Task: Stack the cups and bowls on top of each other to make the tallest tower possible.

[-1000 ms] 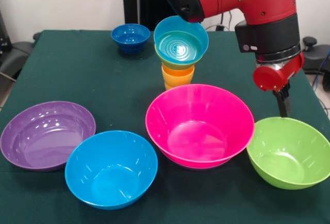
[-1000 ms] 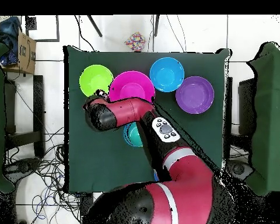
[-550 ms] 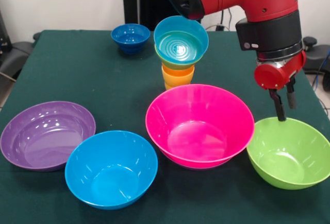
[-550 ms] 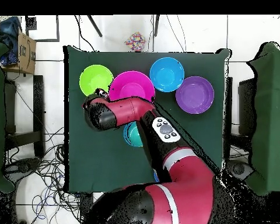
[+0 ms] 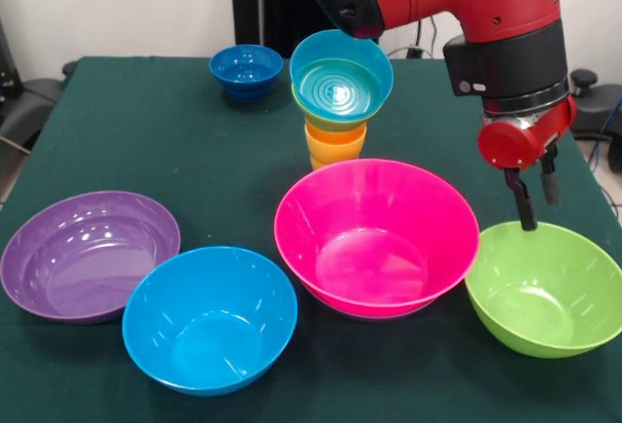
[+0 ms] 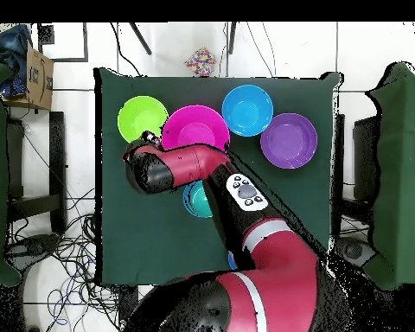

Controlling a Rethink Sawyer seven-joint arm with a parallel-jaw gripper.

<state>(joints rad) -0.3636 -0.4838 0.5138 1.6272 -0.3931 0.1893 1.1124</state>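
Front view: the tower (image 5: 338, 102) stands at 12 o'clock, two cups under two small bowls. The hand (image 5: 537, 197), fingers apart and empty, hangs over the green bowl (image 5: 544, 287) at 4 o'clock; four other bowls remain unstacked.

My red and black arm (image 5: 486, 15) over dark green cloth (image 5: 146, 141); pink bowl (image 5: 377, 236), lime bowl (image 5: 544, 287), purple bowl (image 5: 89, 253), blue bowl (image 5: 210, 318).

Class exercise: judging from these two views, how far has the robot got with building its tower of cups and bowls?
Done: the tower holds two cups, a small green bowl and a light blue bowl. In hand: the open gripper hangs empty at the large green bowl's far rim. Left: pink, blue, purple and dark blue bowls.
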